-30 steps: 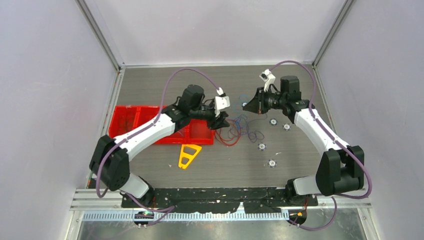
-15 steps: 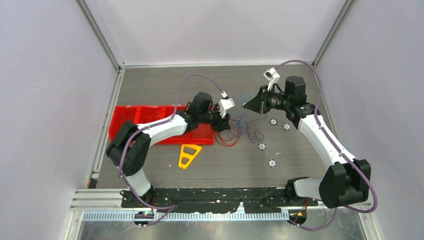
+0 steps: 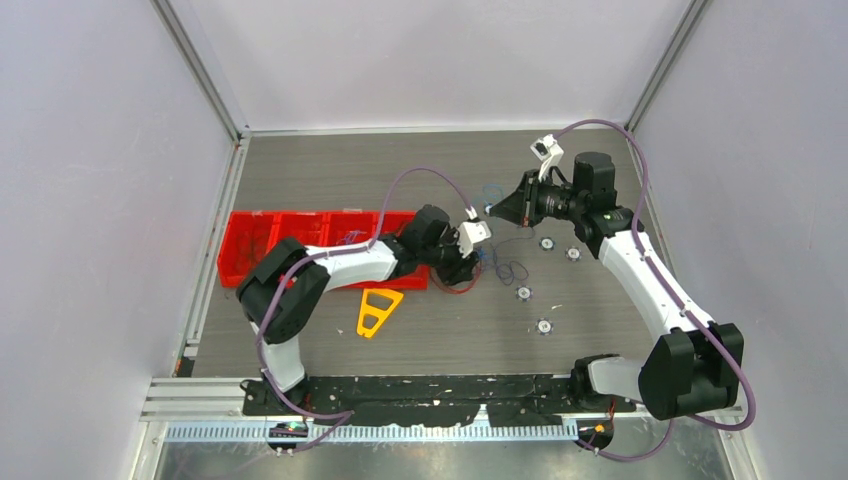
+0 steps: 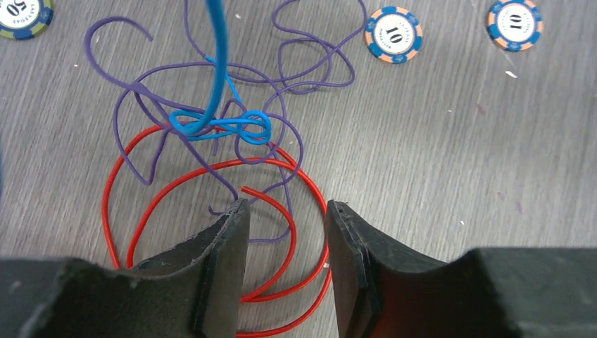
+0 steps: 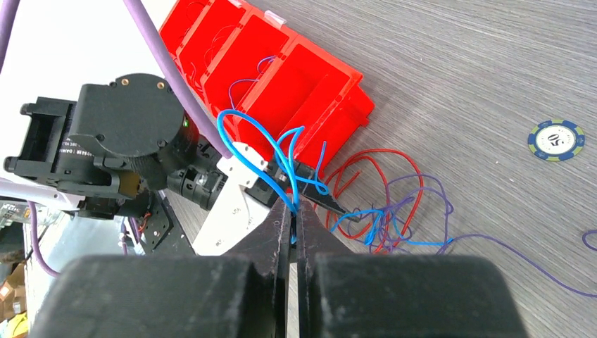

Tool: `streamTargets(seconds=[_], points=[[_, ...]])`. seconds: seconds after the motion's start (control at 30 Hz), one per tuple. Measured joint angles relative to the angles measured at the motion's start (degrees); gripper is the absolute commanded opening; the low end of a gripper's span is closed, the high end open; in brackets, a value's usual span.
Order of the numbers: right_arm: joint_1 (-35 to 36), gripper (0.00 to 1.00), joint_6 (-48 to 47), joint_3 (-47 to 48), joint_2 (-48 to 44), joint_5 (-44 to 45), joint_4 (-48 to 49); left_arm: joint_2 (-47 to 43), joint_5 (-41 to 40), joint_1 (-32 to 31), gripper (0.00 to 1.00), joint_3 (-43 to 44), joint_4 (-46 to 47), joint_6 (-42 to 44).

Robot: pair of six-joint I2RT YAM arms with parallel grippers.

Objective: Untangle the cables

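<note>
Centrally on the desk (image 3: 450,170), just right of the red tray (image 3: 300,235), the cables (image 3: 497,265) are noted as one red, blue and purple tangle. The blue cable (image 4: 220,42) is lifted, running from its knot up and slightly right into the right end effector (image 5: 294,211), which is clamped on it. The left end effector (image 4: 287,232) is held partly open, low over the red loops (image 4: 104,201) lying flat. Poker chips (image 4: 394,34) are scattered to the right.

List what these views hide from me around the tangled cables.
Top view: cables too thin to trace crossings; left gripper covers part of the tangle.
Left wrist: red cable lower loops hidden under the open fingers; blue cable cut off by the top edge.
Right wrist: right gripper shut on the blue cable, hiding the pinched stretch; purple cable runs off the right edge.
</note>
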Motion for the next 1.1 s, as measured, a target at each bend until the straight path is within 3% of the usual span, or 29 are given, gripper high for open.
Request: streamTargets(seconds=[0.27, 0.4, 0.5, 0.63, 0.9, 1.1], points=[[-0.1, 0.05, 0.0, 0.0, 0.0, 0.0, -0.3, 2.3, -6.2, -0.7, 0.43, 0.0, 2.1, -0.4], [-0.4, 0.05, 0.0, 0.0, 0.0, -0.2, -0.5, 3.5, -7.8, -0.7, 0.37, 0.3, 3.0, -0.5], [-0.5, 0.05, 0.0, 0.0, 0.0, -0.2, -0.9, 4.6, -8.3, -0.8, 0.24, 1.4, 3.4, -0.6], [-1.1, 0.05, 0.0, 0.0, 0.0, -0.2, -1.4, 5.2, -8.7, -0.9, 0.00, 2.5, 3.9, -1.3], [-2.4, 0.05, -1.7, 0.0, 0.3, 1.7, -2.8, 3.0, -8.1, -0.9, 0.00, 1.8, 3.9, -1.6], [-2.4, 0.05, -5.6, -0.1, 4.2, 7.3, -3.8, -11.0, -5.4, -0.9, 0.00, -0.1, 1.0, -1.4]])
